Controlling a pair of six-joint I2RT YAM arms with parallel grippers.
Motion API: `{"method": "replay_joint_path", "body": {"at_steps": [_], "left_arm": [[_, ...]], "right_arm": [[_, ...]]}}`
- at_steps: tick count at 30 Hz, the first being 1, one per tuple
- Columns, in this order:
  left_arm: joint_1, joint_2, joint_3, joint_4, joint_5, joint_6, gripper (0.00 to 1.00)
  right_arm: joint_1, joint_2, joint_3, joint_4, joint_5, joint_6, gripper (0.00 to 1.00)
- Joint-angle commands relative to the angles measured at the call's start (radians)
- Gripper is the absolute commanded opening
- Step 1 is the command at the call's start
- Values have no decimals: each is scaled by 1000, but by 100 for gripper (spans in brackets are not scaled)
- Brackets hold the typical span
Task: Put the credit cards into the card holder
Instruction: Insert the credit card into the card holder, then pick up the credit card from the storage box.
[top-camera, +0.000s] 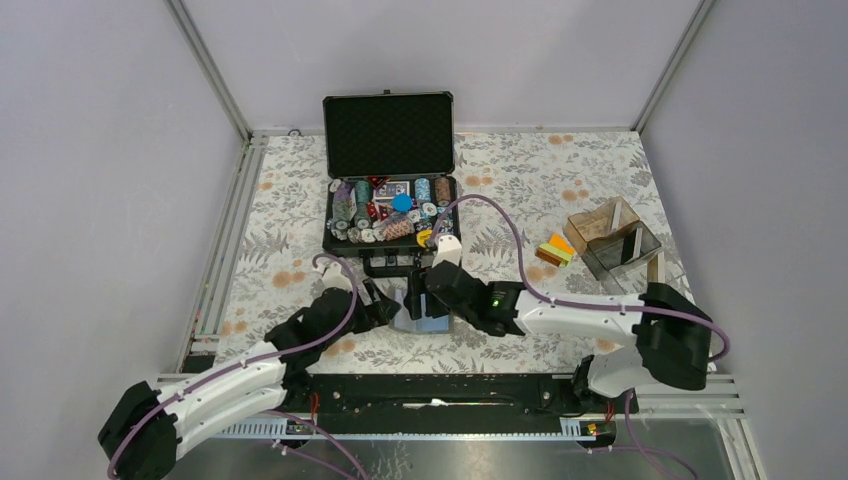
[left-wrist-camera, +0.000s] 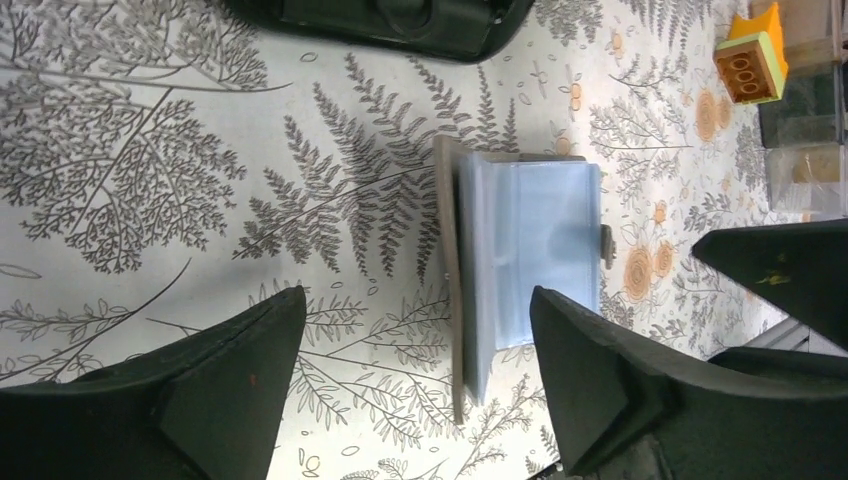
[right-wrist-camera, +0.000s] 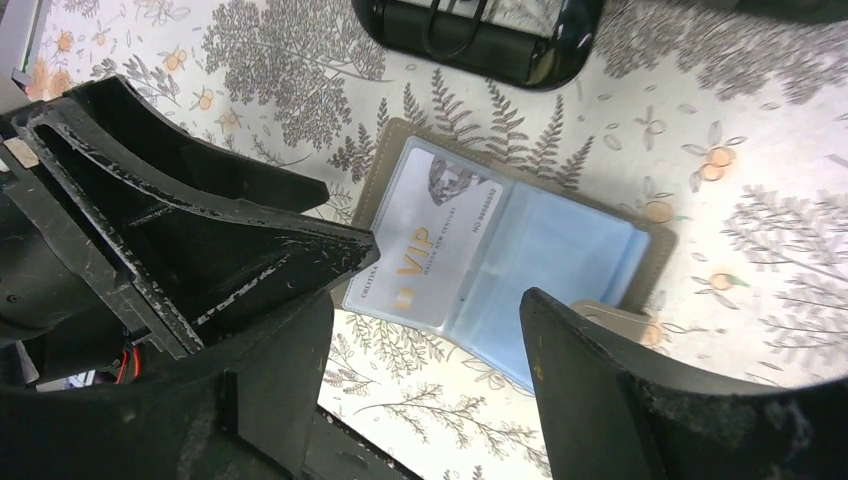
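Note:
The card holder (right-wrist-camera: 560, 250) lies open on the floral cloth, with a grey cover and light blue sleeves. A pale card with gold VIP lettering (right-wrist-camera: 425, 250) sits in one sleeve. My right gripper (right-wrist-camera: 428, 300) hovers open over the holder's near edge, gripping nothing. My left gripper (left-wrist-camera: 418, 300) is open too, its fingers either side of the holder's (left-wrist-camera: 530, 260) end without touching it. From above, both grippers (top-camera: 383, 303) (top-camera: 428, 297) meet at the holder (top-camera: 425, 322). A stack of orange, yellow and green toy blocks (top-camera: 556, 250) (left-wrist-camera: 752, 60) lies apart to the right.
An open black chip case (top-camera: 390, 200) full of poker chips stands just behind the holder, its handle (right-wrist-camera: 480, 40) close to the grippers. A clear brownish box (top-camera: 610, 235) sits at the right beside the toy blocks. Metal rails edge the table.

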Motion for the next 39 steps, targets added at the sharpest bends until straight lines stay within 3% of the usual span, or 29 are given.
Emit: {"method": "replay_joint_path", "body": {"at_steps": [1, 11, 17, 22, 25, 30, 39], "left_arm": [[13, -25, 95, -57, 35, 71, 88], [95, 78, 315, -190, 178, 192, 99], [297, 180, 603, -429, 355, 398, 99], [421, 245, 782, -508, 387, 517, 99], [433, 291, 789, -487, 396, 515, 99], [432, 376, 665, -377, 543, 455, 98], [395, 492, 666, -429, 571, 518, 98]], "right_arm": [[-25, -93, 75, -165, 93, -94, 77], [-318, -240, 127, -378, 67, -257, 84], [-617, -227, 191, -450, 17, -377, 85], [-891, -174, 229, -441, -27, -439, 85], [-1012, -126, 245, -428, -42, -466, 85], [-1199, -28, 278, -398, -116, -491, 84], [-1308, 155, 395, -405, -104, -538, 84]]}}
